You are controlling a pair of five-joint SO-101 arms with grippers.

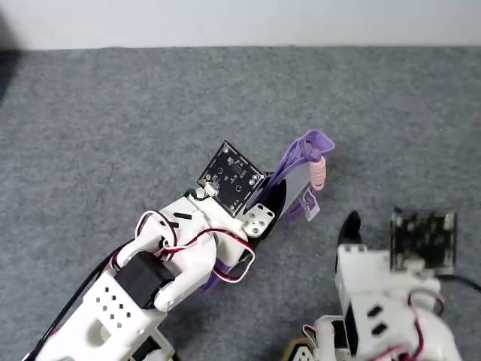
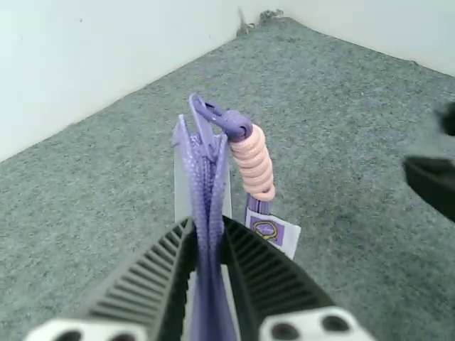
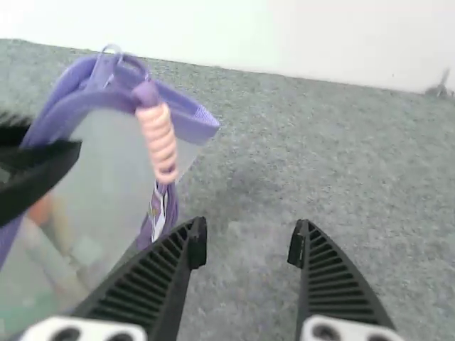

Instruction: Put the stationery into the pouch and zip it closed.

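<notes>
Closest to you, your left gripper is clamped narrow on the purple pouch, with both ribbed jaws pressing its zipper edge from either side. The pouch stands edge-up between them, its top poking out past the fingertips. A pink coiled loop hangs from the zipper pull, and a small tag dangles just below it. Your right gripper sits just beside the pouch, apart from it. Its jaws are spread wide with only carpet between them. From that side you look through the pouch's clear wall at some blurred shapes inside, and you cannot tell what they are.

Under both arms runs a grey, short-pile carpet, speckled and evenly covering the table. At its far edge it meets a plain white wall, and the left wrist view shows two wall faces joining in a corner.
</notes>
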